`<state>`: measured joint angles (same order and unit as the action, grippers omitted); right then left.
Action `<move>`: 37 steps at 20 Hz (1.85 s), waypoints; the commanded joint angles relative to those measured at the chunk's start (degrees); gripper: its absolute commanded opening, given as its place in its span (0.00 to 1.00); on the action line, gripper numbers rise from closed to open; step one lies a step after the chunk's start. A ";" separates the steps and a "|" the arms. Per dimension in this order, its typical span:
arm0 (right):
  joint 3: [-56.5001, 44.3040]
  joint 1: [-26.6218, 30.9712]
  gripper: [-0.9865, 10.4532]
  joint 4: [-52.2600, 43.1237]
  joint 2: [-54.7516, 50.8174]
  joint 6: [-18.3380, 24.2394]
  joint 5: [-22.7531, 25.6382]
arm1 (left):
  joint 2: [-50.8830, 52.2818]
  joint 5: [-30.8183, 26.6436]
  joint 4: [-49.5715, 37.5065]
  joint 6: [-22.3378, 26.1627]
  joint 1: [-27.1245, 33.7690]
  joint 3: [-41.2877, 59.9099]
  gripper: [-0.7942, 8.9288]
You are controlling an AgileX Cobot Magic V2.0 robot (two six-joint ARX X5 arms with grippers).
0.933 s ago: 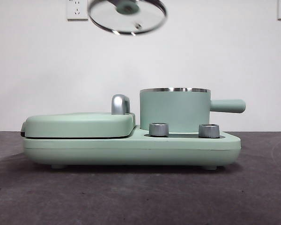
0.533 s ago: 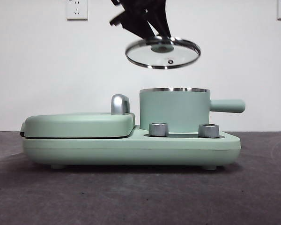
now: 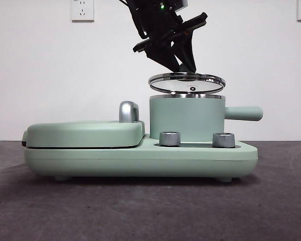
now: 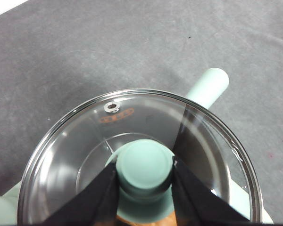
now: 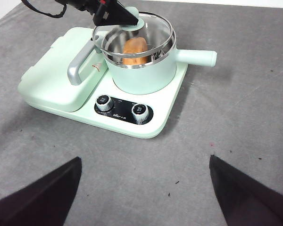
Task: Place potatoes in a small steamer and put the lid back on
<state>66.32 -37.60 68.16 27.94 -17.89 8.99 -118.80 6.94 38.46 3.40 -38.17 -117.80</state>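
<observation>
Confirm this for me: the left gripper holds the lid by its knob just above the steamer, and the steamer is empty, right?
Not empty. The right wrist view shows the potato inside the steamer. The left gripper does hold the lid by its knob just above it.

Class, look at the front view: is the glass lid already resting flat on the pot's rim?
No, the lid hangs tilted just above the pot, held by the left gripper.

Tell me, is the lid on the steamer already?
Not yet. The lid hangs tilted just above the steamer, held by the left gripper shut on its knob.
</observation>
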 commanded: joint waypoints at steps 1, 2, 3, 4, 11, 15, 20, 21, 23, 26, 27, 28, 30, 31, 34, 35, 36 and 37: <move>0.46 -0.50 0.46 -0.63 0.33 -0.55 0.11 | -1.36 -0.76 -2.23 -0.24 -0.57 -1.68 0.09; 0.46 -0.50 0.46 -0.63 0.33 -0.55 0.13 | -1.38 -0.76 -2.27 -0.24 -0.59 -1.68 0.09; 0.46 -0.50 0.46 -0.66 0.33 -0.55 0.13 | -1.40 -0.76 -2.29 -0.22 -0.59 -1.68 0.09; 0.46 -0.50 0.46 -0.63 0.33 -0.55 0.13 | -1.46 -0.76 -2.29 -0.22 -0.59 -1.68 0.09; 0.46 -0.50 0.46 -0.63 0.33 -0.55 0.11 | -2.25 -0.76 -2.47 -0.24 -0.59 -1.68 0.09; 0.46 -0.50 0.46 -0.63 0.33 -0.55 0.11 | -2.95 -0.76 -3.41 -0.24 -0.57 -1.68 0.09; 0.46 -0.50 0.46 -0.63 0.33 -0.57 0.11 | -4.15 -0.76 -2.86 -0.22 -0.66 -1.68 0.09; 0.46 -0.50 0.46 -0.63 0.33 -0.57 0.11 | -4.15 -1.14 -2.86 -0.22 -0.63 -1.68 0.09; 0.46 -0.50 0.46 -0.63 0.33 -0.57 0.11 | -4.15 -1.22 -2.97 0.02 -0.63 -1.68 0.09; 0.46 -0.50 0.46 -0.66 0.33 -0.57 0.11 | -4.17 -1.22 -1.09 0.28 -0.50 -1.68 0.09; 0.46 -0.50 0.46 -0.70 0.33 -0.57 0.11 | -4.26 -1.44 -0.35 0.87 -0.48 -1.68 0.09; 0.46 -0.50 0.46 -0.83 0.33 -0.57 0.11 | -4.44 -1.55 -0.15 1.81 -0.50 -1.68 0.09; 0.46 -0.50 0.46 -0.85 0.33 -0.57 0.11 | -4.85 -1.60 0.13 2.19 -0.52 -1.68 0.09; 0.46 -0.50 0.46 -0.87 0.33 -0.57 0.11 | -5.01 -1.55 0.59 2.12 -0.52 -1.68 0.09; 0.46 -0.50 0.46 -0.87 0.33 -0.57 0.11 | -5.20 -1.57 1.49 1.81 -0.52 -1.68 0.09; 0.46 -0.50 0.46 -0.87 0.33 -0.57 0.11 | -5.20 -1.57 1.16 1.64 -0.52 -1.73 0.12; 0.46 -0.50 0.46 -0.87 0.33 -0.57 0.11 | -5.14 -1.57 1.11 1.44 -0.50 -1.88 0.19; 0.46 -0.50 0.46 -0.90 0.33 -0.57 0.11 | -4.92 -1.57 1.36 1.07 -0.20 -2.27 0.29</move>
<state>66.32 -37.60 67.90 27.94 -17.91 8.99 -121.67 5.63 38.92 4.75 -38.13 -118.56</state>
